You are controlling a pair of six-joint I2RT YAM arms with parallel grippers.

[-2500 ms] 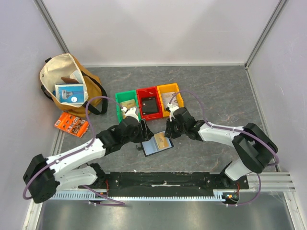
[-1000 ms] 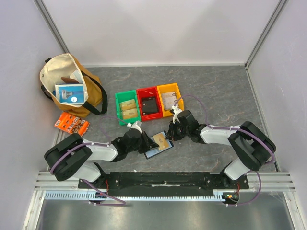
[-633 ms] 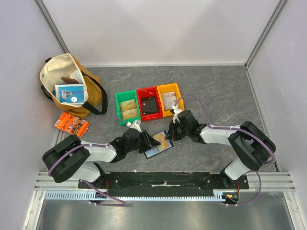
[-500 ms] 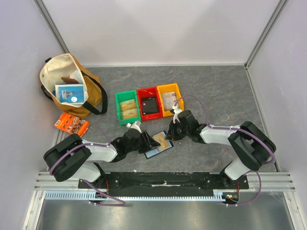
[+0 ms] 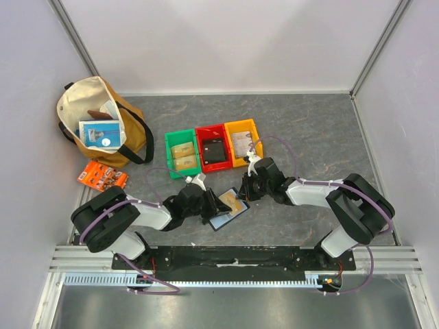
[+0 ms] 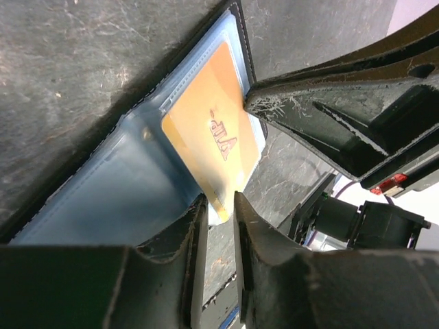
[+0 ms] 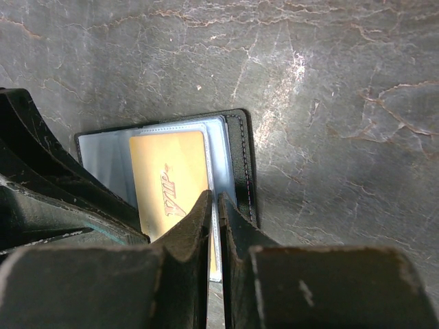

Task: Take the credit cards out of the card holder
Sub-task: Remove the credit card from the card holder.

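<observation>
The card holder (image 5: 226,212) lies open on the grey table, shiny blue-grey panels up. A gold credit card (image 5: 234,202) marked VIP sticks partway out of its clear sleeve. My left gripper (image 5: 218,203) is low at the holder's left side. In the left wrist view its jaws (image 6: 219,205) stand slightly apart with the gold card's (image 6: 212,137) corner at their mouth, beside the holder's panel (image 6: 103,185). My right gripper (image 5: 243,192) is shut on the holder's far end. In the right wrist view its tips (image 7: 215,199) pinch the clear sleeve edge between the gold card (image 7: 168,175) and the black rim (image 7: 241,164).
A green bin (image 5: 169,156), a red bin (image 5: 199,148) and a yellow bin (image 5: 258,141) stand in a row behind the grippers, cards in the green and yellow ones, a flat black item in the red. A tan bag (image 5: 82,97) and an orange packet (image 5: 101,177) lie at the left.
My left arm has dropped low to the table and pushed in toward the card. Its jaws opened wider and have narrowed again. The right gripper has kept its grip.
</observation>
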